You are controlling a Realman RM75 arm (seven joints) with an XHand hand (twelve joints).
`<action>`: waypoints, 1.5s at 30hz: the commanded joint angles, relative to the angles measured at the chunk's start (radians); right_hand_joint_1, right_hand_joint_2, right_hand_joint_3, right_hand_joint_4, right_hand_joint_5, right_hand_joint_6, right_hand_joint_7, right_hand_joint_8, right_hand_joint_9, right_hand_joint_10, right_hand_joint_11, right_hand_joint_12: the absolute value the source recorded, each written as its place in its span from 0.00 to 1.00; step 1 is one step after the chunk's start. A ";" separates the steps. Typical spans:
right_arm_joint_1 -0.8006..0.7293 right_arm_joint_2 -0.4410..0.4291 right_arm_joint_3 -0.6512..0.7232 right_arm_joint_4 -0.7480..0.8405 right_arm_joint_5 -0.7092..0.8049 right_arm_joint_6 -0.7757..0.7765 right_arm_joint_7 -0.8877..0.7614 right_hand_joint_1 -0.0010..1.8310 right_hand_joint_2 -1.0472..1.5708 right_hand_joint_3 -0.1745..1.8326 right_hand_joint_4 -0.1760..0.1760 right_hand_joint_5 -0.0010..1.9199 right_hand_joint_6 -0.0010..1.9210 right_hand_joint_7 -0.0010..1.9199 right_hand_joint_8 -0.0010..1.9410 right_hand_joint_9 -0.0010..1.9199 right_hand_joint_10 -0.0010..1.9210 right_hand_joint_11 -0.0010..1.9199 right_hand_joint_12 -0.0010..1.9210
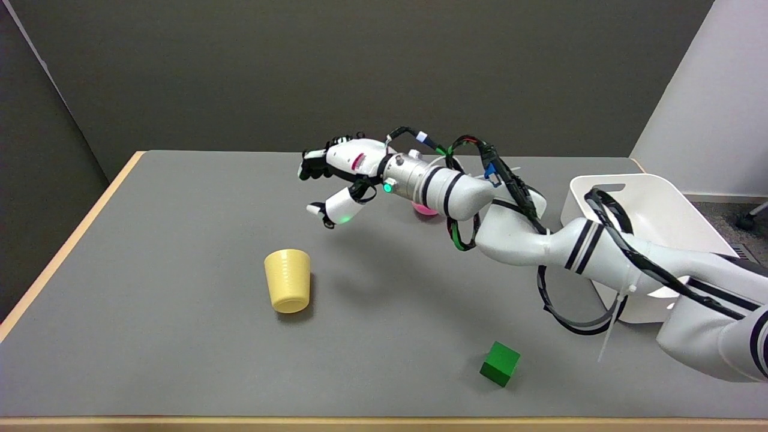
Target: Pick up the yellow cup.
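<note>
The yellow cup (288, 280) lies alone on the bench (180, 360), apparently on its side, and the right hand (336, 180), fingers spread and holding nothing, hovers beyond it, so a careless sideways approach could roll it.

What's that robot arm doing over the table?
The robot's right hand hangs in the air above the grey table with its fingers apart, holding nothing. The tipped-over yellow plastic cup it is meant to pick up lies untouched on the table, nearer the camera than the hand. A small green cube sits near the front edge, a white plastic bin is on the right, and something pink peeks out behind the arm.
</note>
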 commanded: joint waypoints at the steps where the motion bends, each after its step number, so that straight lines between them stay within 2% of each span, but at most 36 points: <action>1: 0.066 -0.030 -0.129 -0.051 0.078 0.043 -0.050 0.30 0.67 0.51 0.48 0.19 0.34 0.24 0.25 0.19 0.47 0.06 0.64; 19: 0.024 -0.071 -0.133 -0.043 0.069 -0.014 -0.052 0.31 0.67 0.51 0.42 0.19 0.37 0.24 0.26 0.18 0.48 0.06 0.64; 26: -0.006 -0.106 -0.133 -0.067 0.068 -0.034 -0.052 0.30 0.67 0.51 0.42 0.21 0.42 0.23 0.25 0.17 0.47 0.05 0.63; 27: -0.001 -0.144 -0.230 0.069 0.136 -0.043 0.007 0.30 0.67 0.51 0.41 0.21 0.42 0.23 0.25 0.17 0.47 0.05 0.63; 29: -0.008 -0.119 -0.133 -0.074 0.068 -0.038 -0.056 0.30 0.67 0.51 0.41 0.21 0.43 0.23 0.25 0.17 0.46 0.05 0.63; 33: -0.007 -0.130 -0.132 -0.073 0.075 -0.039 -0.105 0.30 0.68 0.51 0.41 0.21 0.43 0.22 0.25 0.16 0.46 0.04 0.63; 45: 0.026 -0.160 -0.133 -0.074 0.072 -0.052 -0.109 0.30 0.68 0.51 0.39 0.21 0.43 0.22 0.25 0.16 0.46 0.04 0.62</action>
